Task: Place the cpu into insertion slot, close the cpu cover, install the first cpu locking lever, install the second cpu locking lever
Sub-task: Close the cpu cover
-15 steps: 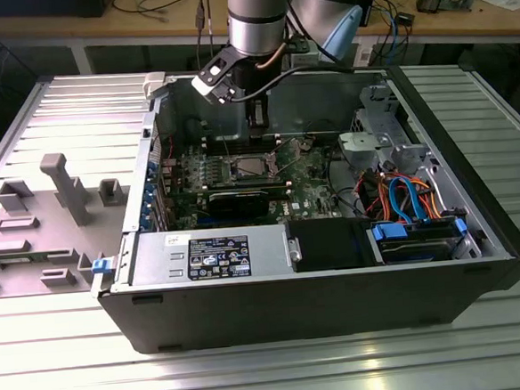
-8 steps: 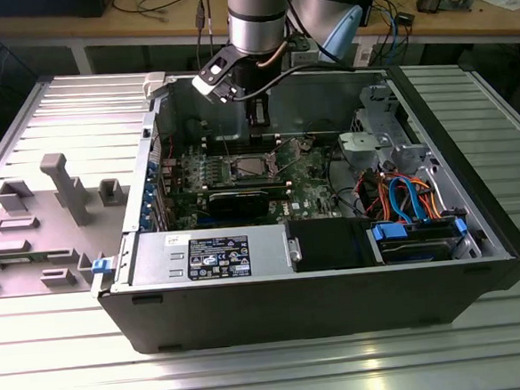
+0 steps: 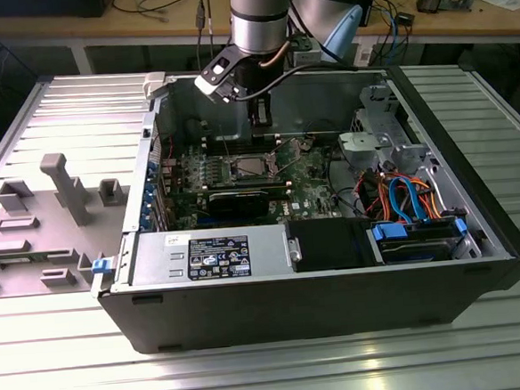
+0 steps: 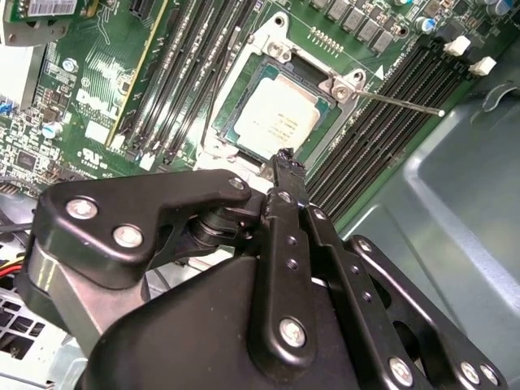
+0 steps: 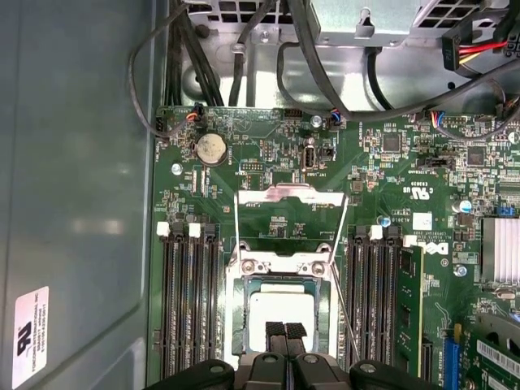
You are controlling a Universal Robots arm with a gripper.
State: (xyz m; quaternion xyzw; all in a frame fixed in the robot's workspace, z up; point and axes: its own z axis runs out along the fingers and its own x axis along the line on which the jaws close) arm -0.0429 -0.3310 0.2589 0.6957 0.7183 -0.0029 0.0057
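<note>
The cpu (image 5: 280,305), a small flat square chip with a silvery-grey metal top, lies flat in the insertion slot (image 5: 280,264). That slot is a small square socket with a silvery rim on the green circuit board (image 5: 268,162). The cpu cover (image 5: 288,195), a thin silvery metal frame, is flipped open, away from the chip. The black gripper (image 5: 285,329) hangs right over the cpu. Its two fingers are pressed together and hold nothing. It all sits inside a big open dark computer case (image 3: 339,305).
</note>
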